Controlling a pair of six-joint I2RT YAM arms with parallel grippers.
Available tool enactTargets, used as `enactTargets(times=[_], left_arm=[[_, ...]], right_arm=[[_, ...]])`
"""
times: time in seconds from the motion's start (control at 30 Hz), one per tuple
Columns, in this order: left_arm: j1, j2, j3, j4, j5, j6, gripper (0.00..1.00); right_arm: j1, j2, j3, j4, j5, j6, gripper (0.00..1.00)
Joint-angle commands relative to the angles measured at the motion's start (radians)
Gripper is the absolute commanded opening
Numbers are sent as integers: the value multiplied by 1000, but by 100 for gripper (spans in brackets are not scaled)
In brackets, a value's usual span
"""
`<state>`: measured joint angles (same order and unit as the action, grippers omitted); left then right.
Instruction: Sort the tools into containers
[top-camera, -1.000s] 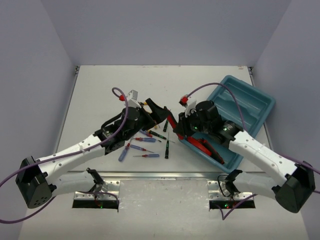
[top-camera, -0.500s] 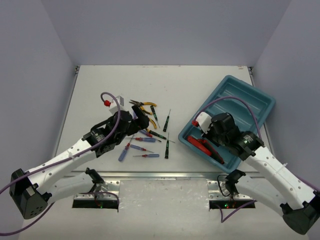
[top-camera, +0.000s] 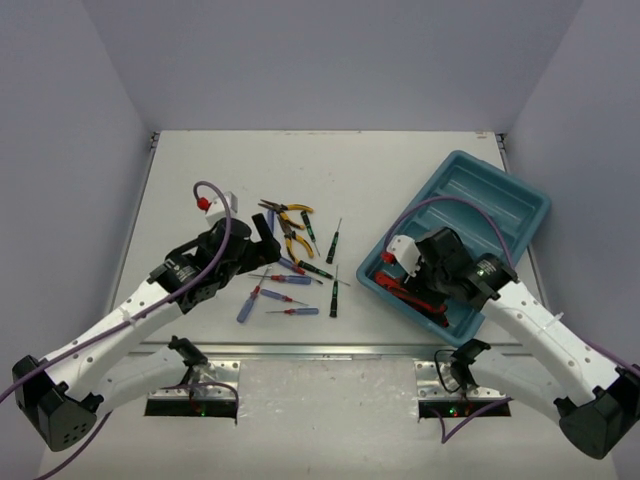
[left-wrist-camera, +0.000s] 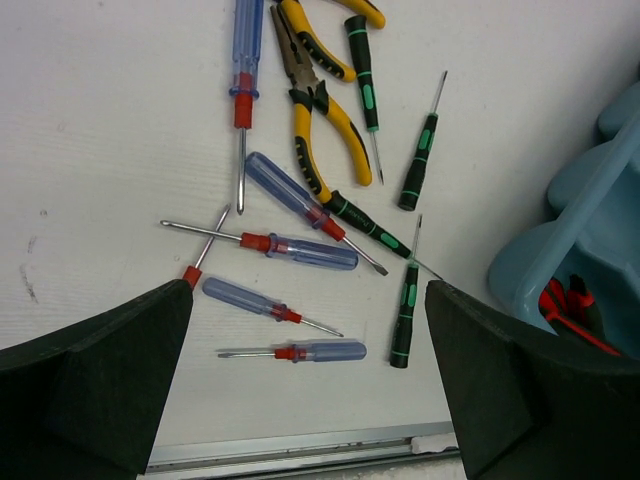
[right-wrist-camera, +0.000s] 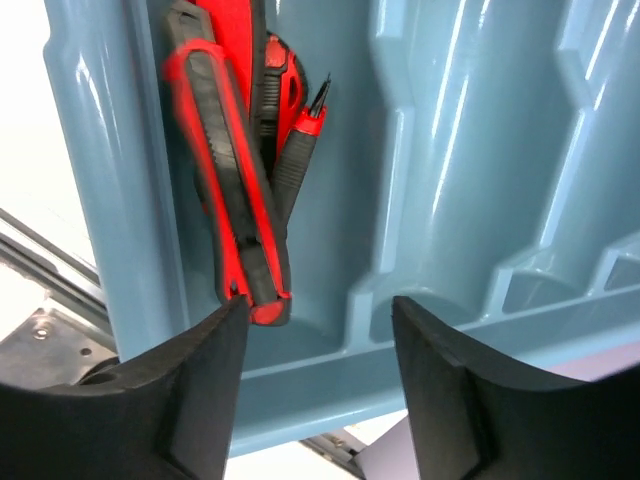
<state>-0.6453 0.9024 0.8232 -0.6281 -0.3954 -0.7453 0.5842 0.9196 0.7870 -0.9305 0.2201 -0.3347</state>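
Loose tools lie on the white table: yellow-handled pliers (left-wrist-camera: 325, 130), several blue screwdrivers (left-wrist-camera: 298, 250) with red collars, and black-green screwdrivers (left-wrist-camera: 405, 318). My left gripper (left-wrist-camera: 310, 385) hangs open above them, holding nothing; from above, the left gripper (top-camera: 268, 238) is at the pile's left edge. The teal tray (top-camera: 500, 190) sits to the right. Red-and-black utility knives lie in its nearest long compartment. My right gripper (right-wrist-camera: 315, 350) is open just over their handle ends, and nothing is between its fingers.
The tray's other long compartments (right-wrist-camera: 450, 150) show bare teal plastic. A metal strip (left-wrist-camera: 300, 452) runs along the table's near edge below the tools. The tray's corner (left-wrist-camera: 590, 230) shows at the right of the left wrist view.
My right gripper carried a red-and-black utility knife from the table over the tray and opened, leaving it in the compartment. The left arm drew back to the left of the pile.
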Motion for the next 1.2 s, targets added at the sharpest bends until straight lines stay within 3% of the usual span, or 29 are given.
enactTargets(times=[0.0, 0.03, 0.07, 0.13, 0.27, 0.37, 0.47, 0.6, 0.67, 0.87, 0.97, 1.17], left_arm=[[20, -11, 37, -14, -47, 31, 100], [26, -3, 30, -1, -44, 29, 100], [33, 7, 22, 2, -43, 29, 100], [66, 57, 10, 49, -10, 45, 100], [105, 180, 50, 96, -58, 85, 100], [137, 328, 98, 146, -71, 159, 100], [207, 455, 164, 195, -6, 217, 100], [274, 611, 262, 229, 65, 269, 100], [288, 714, 306, 234, 101, 300, 99], [315, 894, 427, 218, 187, 326, 74], [317, 953, 458, 203, 164, 321, 70], [327, 1040, 469, 194, 124, 295, 52]], right_arm=[[-3, -25, 133, 37, -2, 74, 65], [-4, -24, 167, 66, -26, 120, 72], [-4, -23, 190, 74, -33, 134, 91], [-4, -19, 221, 131, -109, 217, 99], [-3, -32, 211, 262, -92, 426, 99], [-4, -8, 257, 218, 103, 657, 99], [-3, 22, 305, 177, -7, 636, 99], [-3, -28, 274, 273, -302, 642, 99], [-3, -89, 183, 359, -315, 650, 99], [-3, -71, 167, 320, -301, 642, 83], [-3, -57, 166, 309, -354, 630, 76], [-4, -82, 126, 337, -383, 634, 73]])
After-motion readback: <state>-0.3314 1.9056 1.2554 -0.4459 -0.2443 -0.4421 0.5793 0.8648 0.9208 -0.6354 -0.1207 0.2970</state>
